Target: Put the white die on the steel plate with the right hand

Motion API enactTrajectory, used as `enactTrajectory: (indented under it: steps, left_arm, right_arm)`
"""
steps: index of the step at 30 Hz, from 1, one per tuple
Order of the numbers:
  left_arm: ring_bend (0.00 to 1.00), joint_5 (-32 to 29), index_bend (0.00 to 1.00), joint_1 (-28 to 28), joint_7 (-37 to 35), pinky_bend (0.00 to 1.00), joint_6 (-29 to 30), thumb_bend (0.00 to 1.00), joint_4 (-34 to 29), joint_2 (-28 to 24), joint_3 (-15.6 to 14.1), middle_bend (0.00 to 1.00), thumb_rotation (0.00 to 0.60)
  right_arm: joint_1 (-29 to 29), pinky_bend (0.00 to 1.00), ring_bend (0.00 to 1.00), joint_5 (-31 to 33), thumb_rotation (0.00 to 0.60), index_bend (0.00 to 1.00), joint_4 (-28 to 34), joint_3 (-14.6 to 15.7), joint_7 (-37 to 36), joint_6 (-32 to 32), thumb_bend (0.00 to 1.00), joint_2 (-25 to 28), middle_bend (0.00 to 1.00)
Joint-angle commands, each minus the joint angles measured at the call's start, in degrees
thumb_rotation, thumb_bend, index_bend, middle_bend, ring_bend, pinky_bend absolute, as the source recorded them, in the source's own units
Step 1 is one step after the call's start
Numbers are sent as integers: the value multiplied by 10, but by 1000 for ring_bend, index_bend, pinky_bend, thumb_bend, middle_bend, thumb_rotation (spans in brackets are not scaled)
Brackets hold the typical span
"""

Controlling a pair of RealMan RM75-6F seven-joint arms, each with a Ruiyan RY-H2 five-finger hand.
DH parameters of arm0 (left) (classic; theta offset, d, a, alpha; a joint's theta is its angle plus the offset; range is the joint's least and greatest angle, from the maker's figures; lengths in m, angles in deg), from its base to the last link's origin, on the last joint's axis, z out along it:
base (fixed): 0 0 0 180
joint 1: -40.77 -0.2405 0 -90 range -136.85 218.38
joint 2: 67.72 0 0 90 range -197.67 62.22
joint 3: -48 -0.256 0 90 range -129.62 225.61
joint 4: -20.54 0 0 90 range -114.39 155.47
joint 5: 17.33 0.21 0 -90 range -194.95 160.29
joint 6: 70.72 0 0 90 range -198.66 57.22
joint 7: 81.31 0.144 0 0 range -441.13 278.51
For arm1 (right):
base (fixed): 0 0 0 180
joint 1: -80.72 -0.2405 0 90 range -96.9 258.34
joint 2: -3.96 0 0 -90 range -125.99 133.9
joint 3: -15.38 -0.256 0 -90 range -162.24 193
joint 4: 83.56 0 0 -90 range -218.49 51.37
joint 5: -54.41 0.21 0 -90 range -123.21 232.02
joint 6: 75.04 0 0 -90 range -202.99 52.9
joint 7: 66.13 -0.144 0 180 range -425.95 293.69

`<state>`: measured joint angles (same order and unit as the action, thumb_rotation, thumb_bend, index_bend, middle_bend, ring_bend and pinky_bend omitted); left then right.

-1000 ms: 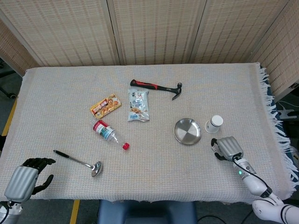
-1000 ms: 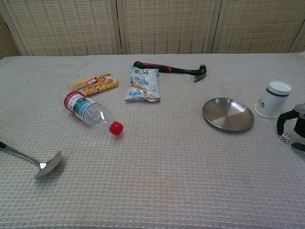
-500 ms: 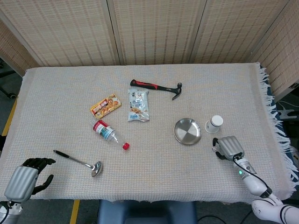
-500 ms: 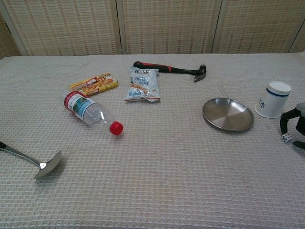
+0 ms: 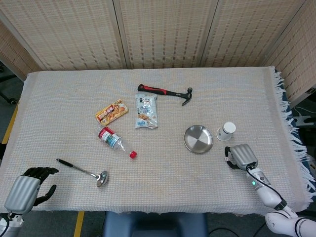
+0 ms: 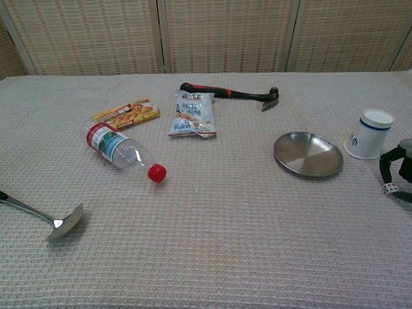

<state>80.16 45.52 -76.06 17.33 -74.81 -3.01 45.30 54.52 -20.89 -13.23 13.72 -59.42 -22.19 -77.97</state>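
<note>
The small white die (image 6: 388, 188) sits at the far right of the table, just right of the steel plate (image 6: 308, 154) and below the paper cup. My right hand (image 6: 399, 175) is over it, and a dark finger and the thumb close on the die from both sides. From the head view the right hand (image 5: 241, 155) covers most of the die (image 5: 226, 158); the steel plate (image 5: 198, 138) lies up and to its left. My left hand (image 5: 25, 190) rests off the near left corner, fingers apart, holding nothing.
A white paper cup (image 6: 369, 134) stands close behind my right hand. A hammer (image 6: 229, 93), a snack bag (image 6: 194, 114), a candy packet (image 6: 127, 112), a plastic bottle (image 6: 121, 150) and a ladle (image 6: 45, 217) lie further left. The fringed table edge (image 5: 291, 143) is on the right.
The right hand's finger and thumb have drawn in around the die, which has shifted slightly and tilted. The left hand has not moved.
</note>
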Motion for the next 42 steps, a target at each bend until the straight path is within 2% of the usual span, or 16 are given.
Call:
enactTrajectory:
  steps: [1,8,13,17,22,27,33,38,41,42]
  left_arm:
    - [356,0,350,0,0,372,0,336,0,0,0,395,600]
    - [356,0,350,0,1,372,-1,335,0,1,0,395,600]
    - [357,1,350,0,3,372,-1,335,0,1,-1,395,600]
    - [357,0,350,0,2,372,-2,336,0,1,0,395,600]
    - [357,0,350,0,2,372,-2,336,0,1,0,395,600]
    - [356,0,350,1,1,372,-3,336,1,1,-1,396,600]
    - [356,0,350,0,0,372,-2,336,1,0,0,396,600]
    - [356,-2,350,0,-1,372,-3,336,1,0,0,397,600]
    - [357,-2,350,0,-2,372,-3,336,1,0,0,398,600]
    - [357,-2,350,0,-2,373,-3,335,1,0,0,399,600]
  right_arm:
    - [1,881,740,1,600,590,2,-1,2,2,274,1,861]
    - [4,884,742,-22,600,610,21,-8,-14,37,274,5,861]
    - [-4,884,742,-45,600,610,55,-24,-32,66,274,13,861]
    - [-17,884,742,-40,600,610,60,-43,-32,68,274,6,861]
    - [-29,884,742,-28,600,600,51,-56,-27,58,274,-6,861]
    - [-53,884,738,-11,600,508,12,-68,-20,34,256,-40,861]
    - [-66,884,729,-20,600,456,-46,-71,-36,40,189,-78,861]
    - [-69,883,688,-34,600,400,-63,-65,-56,46,165,-85,860]
    - [-66,875,635,-51,600,363,-63,-61,-74,64,153,-82,798]
    - [-64,858,583,-60,600,351,-63,-59,-81,76,151,-80,725]
